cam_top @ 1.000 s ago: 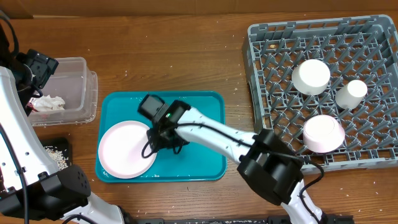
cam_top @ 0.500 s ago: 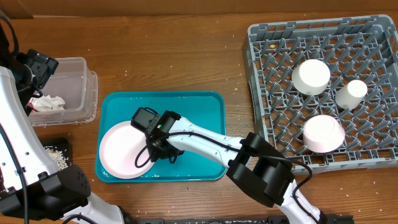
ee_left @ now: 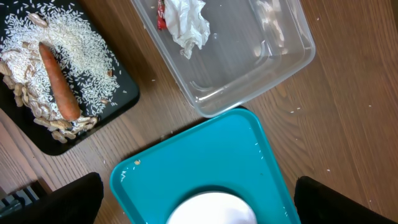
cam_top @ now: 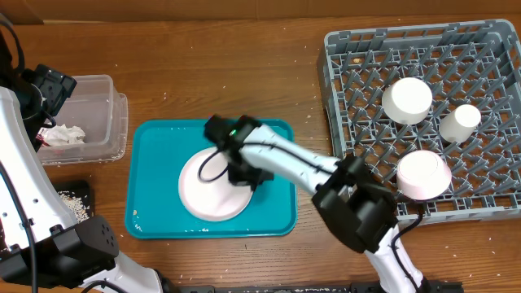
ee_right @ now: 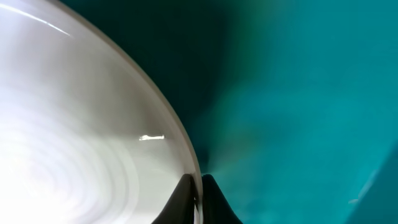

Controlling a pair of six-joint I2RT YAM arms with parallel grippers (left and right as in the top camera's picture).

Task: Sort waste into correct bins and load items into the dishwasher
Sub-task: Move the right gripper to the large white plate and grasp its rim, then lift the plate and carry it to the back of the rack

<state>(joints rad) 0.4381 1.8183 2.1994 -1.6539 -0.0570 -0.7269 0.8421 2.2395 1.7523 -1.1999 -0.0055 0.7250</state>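
The large white plate [cam_top: 207, 195] is over the middle of the teal tray [cam_top: 277, 216], its right edge raised. My right gripper [cam_top: 247, 175] is shut on that rim; in the right wrist view the two dark fingertips of the right gripper [ee_right: 198, 198] pinch the thin edge of the plate [ee_right: 74, 124]. The left gripper [cam_top: 50, 85] hovers high over the clear tub [cam_top: 98, 98], open and empty. The tub [ee_left: 249, 68] holds a crumpled napkin [ee_left: 189, 25] and a red wrapper [ee_left: 161, 14]. An orange stick [ee_left: 59, 81] and rice lie on the black tray [ee_left: 121, 93].
The grey dish rack [cam_top: 358, 57] stands at the right with two upturned white bowls [cam_top: 407, 99] [cam_top: 423, 173] and a cup [cam_top: 460, 122] among its pegs. Bare wooden table lies between the teal tray and the rack.
My right gripper closed on the plate's rim and pulled the plate from the tray's left side toward its middle, tipping it up. The left arm stayed still.
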